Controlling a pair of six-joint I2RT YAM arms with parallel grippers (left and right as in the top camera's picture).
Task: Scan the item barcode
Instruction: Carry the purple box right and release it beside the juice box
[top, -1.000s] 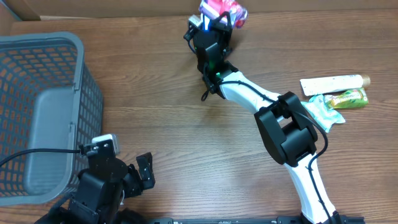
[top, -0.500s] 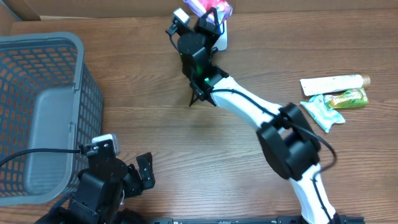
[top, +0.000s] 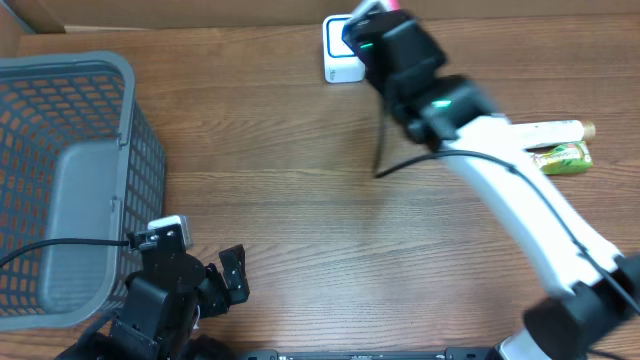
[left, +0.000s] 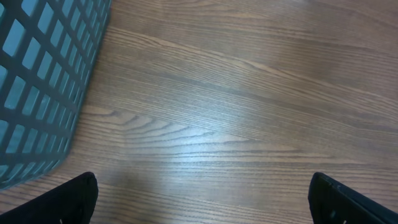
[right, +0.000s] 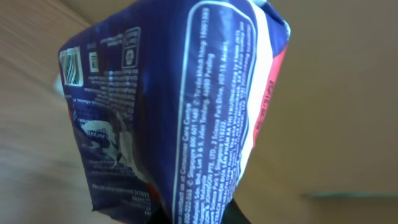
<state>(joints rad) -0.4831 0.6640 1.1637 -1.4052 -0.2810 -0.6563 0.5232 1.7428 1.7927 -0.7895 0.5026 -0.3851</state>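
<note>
The packet (right: 161, 112) is pinched by its lower edge in the pressed-together fingers of the right gripper (top: 378, 14), up at 12 o'clock on the table (top: 300, 220). From overhead only a pink sliver of it is seen at the frame's top edge; the rest is hidden by the gripper. In the wrist view its dark blue back panel with fine white print is turned to the camera, and the barcode (right: 71, 65) is seen near the upper left corner.

A white scanner unit (top: 338, 52) is seen just beside the gripper, at its 9 o'clock side. A black cable (top: 383, 130) is hung below the arm.

At 3 o'clock a cream tube (top: 555, 129) and a green packet (top: 563, 158) are partly covered by the white forearm.

At 9 o'clock a grey mesh basket (top: 70, 70) is seen. At 7 o'clock the left gripper (left: 202, 202) is held with its fingers spread wide, with only bare wood between them.
</note>
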